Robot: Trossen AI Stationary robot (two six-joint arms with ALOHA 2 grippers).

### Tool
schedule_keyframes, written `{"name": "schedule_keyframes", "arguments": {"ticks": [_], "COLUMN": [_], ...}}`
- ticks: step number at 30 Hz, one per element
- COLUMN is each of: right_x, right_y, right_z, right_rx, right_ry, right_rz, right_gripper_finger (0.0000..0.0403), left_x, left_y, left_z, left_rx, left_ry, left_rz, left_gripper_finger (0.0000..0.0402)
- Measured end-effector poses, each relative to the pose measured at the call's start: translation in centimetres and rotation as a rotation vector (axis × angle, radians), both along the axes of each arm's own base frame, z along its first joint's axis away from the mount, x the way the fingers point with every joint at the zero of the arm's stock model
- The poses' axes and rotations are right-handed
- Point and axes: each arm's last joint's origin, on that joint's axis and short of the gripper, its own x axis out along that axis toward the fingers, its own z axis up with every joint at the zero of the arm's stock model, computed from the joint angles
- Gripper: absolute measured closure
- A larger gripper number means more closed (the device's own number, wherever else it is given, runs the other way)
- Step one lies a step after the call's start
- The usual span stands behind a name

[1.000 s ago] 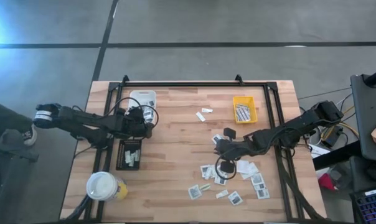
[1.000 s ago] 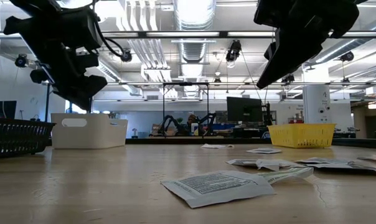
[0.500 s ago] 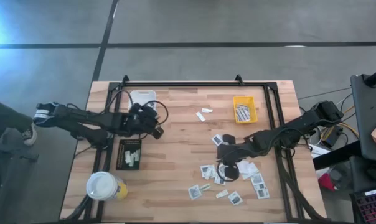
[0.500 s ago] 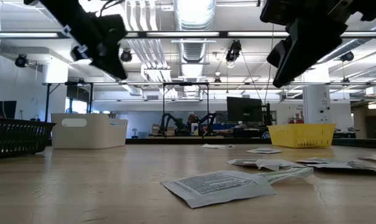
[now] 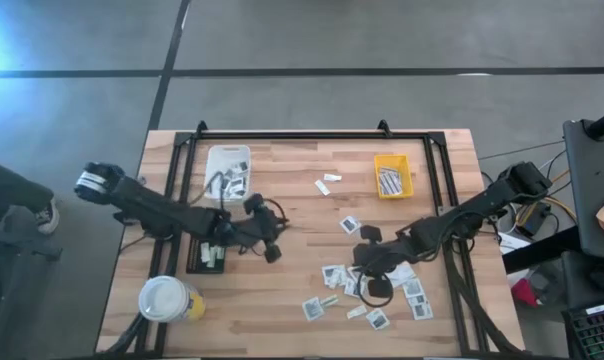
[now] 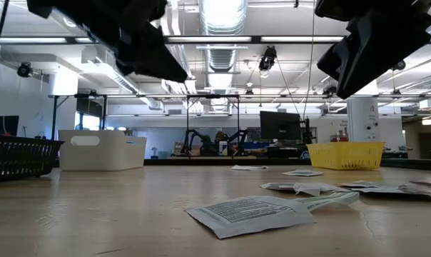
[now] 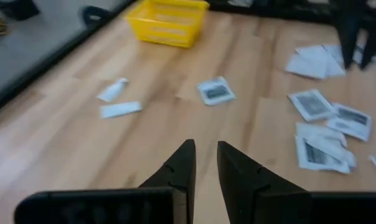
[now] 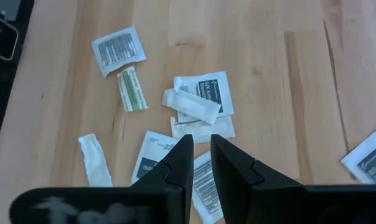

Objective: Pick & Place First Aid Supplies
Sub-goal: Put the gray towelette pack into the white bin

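The first aid supplies, flat white packets with dark print, lie scattered flat on the wooden table's near right part. They also show in the right wrist view and the left wrist view. One packet lies apart, and two small white pieces lie farther back. My left gripper hovers over bare wood left of the middle, its fingers a narrow gap apart with nothing between them. My right gripper hangs above the packet cluster, its fingers also slightly apart and holding nothing.
A yellow tray with strips stands at the back right, and a white tray at the back left. A black tray sits left of my left gripper. A white-topped yellow cup stands at the near left corner. A dark frame edges the table.
My left gripper has swung from above the white tray toward the table's middle and near side. It has tipped up from pointing down to a slant. My right gripper has drifted a little toward the near edge, over the packet cluster.
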Motion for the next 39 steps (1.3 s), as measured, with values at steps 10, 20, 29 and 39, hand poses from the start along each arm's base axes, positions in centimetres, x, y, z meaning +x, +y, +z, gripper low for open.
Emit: {"name": "schedule_keyframes", "arguments": {"ticks": [10, 20, 29, 39], "right_x": [0.2, 0.1, 0.0, 0.0], "right_y": [0.1, 0.0, -0.3, -0.4], "right_z": [-0.3, -1.2, -1.5, -2.5], "right_rx": [0.045, 0.047, -0.005, 0.058], "right_ry": [-0.055, -0.104, -0.118, -0.268], "right_rz": [-0.022, -0.027, -0.069, -0.071], "right_gripper_finger": [0.035, 0.035, 0.0349, 0.0349], "left_x": [4.5, 9.5, 11.4, 11.6], "left_y": [-2.0, -3.9, -4.9, -4.1], "left_z": [-4.2, -5.7, -7.4, -9.2], "left_rx": [0.005, 0.075, 0.037, 0.029], "left_ry": [-0.046, 0.005, 0.055, 0.122], "left_rz": [-0.163, -0.363, -0.536, -0.534], "left_gripper_finger": [0.0341, 0.0341, 0.0341, 0.0341]}}
